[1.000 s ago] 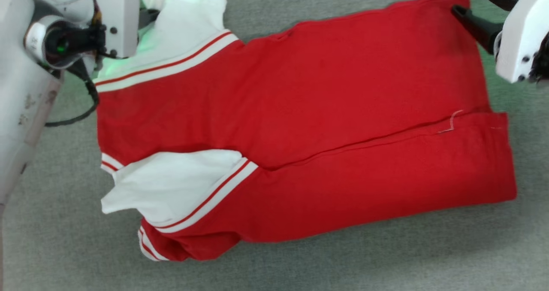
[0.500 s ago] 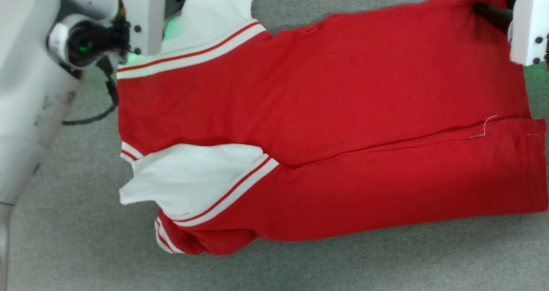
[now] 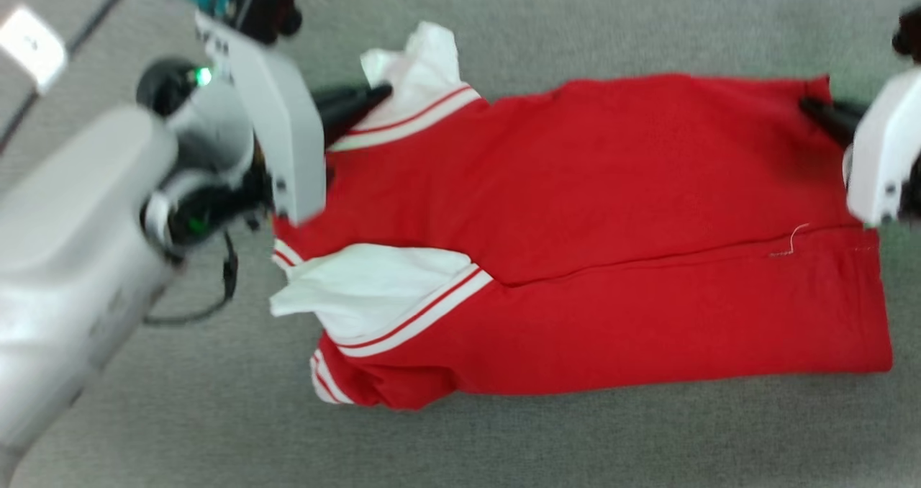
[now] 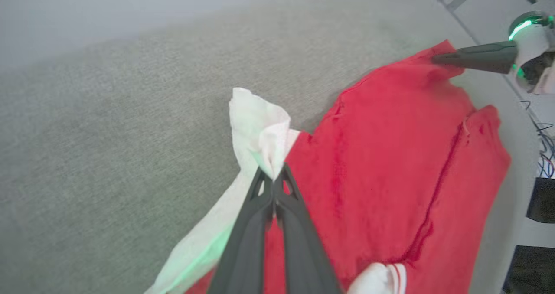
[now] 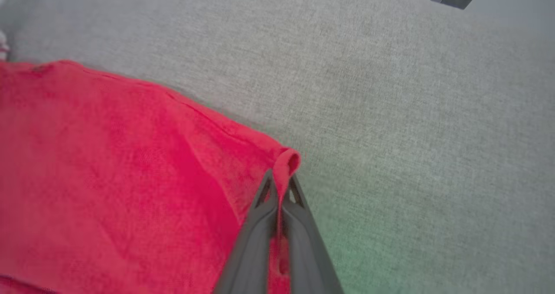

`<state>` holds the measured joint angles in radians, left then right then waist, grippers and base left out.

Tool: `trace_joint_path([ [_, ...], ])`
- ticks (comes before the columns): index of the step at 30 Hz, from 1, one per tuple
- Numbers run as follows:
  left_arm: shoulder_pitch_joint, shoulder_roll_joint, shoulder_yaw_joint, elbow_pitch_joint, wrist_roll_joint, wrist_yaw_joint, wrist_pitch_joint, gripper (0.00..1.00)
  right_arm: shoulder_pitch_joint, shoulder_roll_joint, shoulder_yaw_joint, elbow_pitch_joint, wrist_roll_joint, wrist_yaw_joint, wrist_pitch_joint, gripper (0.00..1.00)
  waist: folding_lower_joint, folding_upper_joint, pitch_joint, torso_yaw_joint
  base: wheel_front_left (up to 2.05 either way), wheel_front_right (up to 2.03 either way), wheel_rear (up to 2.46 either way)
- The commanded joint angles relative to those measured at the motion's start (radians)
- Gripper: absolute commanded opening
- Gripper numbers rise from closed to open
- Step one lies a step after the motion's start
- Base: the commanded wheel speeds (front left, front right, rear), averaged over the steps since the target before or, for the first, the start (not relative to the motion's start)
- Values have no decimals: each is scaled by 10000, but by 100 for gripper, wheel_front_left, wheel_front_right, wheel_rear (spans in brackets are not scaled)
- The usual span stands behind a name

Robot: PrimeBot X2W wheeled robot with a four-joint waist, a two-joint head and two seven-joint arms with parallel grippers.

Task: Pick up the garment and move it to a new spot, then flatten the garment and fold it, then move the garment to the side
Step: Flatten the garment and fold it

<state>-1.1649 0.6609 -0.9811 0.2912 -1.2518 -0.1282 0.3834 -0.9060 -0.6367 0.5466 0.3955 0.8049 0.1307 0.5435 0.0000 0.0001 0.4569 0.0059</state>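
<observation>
The garment (image 3: pixel 590 207), a red shirt with white sleeves and red-white striped trim, lies sideways on the grey cloth surface with its lower long side folded over. My left gripper (image 3: pixel 378 93) is shut on the far white sleeve (image 4: pixel 260 133), whose cloth bunches up above the fingertips (image 4: pixel 274 178). My right gripper (image 3: pixel 809 105) is shut on the far hem corner (image 5: pixel 287 163) of the garment, which curls over the closed fingers. The near white sleeve (image 3: pixel 367 286) lies flat on the red body.
Grey fabric (image 3: pixel 575 27) covers the whole work surface around the garment. A black cable (image 3: pixel 209 308) hangs from my left forearm (image 3: pixel 79 243). In the left wrist view the surface's edge (image 4: pixel 511 94) and dark equipment (image 4: pixel 542 198) lie beyond the garment.
My right gripper went from open beside the hem corner to shut on it. The left gripper has drawn its sleeve up and inward, so that side bunches. The head view has shifted.
</observation>
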Motion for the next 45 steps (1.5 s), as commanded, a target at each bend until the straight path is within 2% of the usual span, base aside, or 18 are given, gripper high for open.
trace_joint_path([
  [1,325,156,-81,-274,-60,-34,-215,0,372,-165,5,-156,78,-3,-94,0,0,-1,-757,416,0,0,0],
  [8,1984,1343,-237,-2029,-128,-28,-1840,0,2183,-1013,-398,-1607,302,-3,-516,0,0,-1,-1411,591,0,0,0],
  [11,2805,1824,-214,-2699,-74,137,-2535,0,2977,-1280,-841,-2242,281,-3,-561,0,0,-1,-1537,606,0,0,0],
  [18,4464,2603,-144,-4546,54,914,-4059,0,4958,-1616,-2385,-3496,39,-5,-363,0,0,-1,-1491,720,0,0,0],
  [23,5703,3042,-179,-5403,-104,1594,-5026,0,6331,-1287,-3677,-4123,-192,-5,-145,0,0,-1,-1405,774,0,0,0],
  [27,6511,3076,-356,-5522,-241,1803,-5543,0,7169,-820,-4467,-4470,-374,-5,71,0,0,-1,-1330,880,0,0,0],
  [34,6608,2289,-678,-4565,-16,1711,-5687,2,7781,-131,-5071,-4316,-819,-6,180,0,0,-1,-1149,1024,0,0,0],
  [38,6450,1863,-613,-4006,-75,1583,-5794,0,7579,162,-5050,-3980,-963,-6,9,0,0,-1,-1014,1020,0,0,0],
  [45,6125,1205,-716,-2753,117,1304,-5799,4,7113,450,-4726,-3227,-1207,-9,-422,0,0,-1,-734,935,0,0,0],
])
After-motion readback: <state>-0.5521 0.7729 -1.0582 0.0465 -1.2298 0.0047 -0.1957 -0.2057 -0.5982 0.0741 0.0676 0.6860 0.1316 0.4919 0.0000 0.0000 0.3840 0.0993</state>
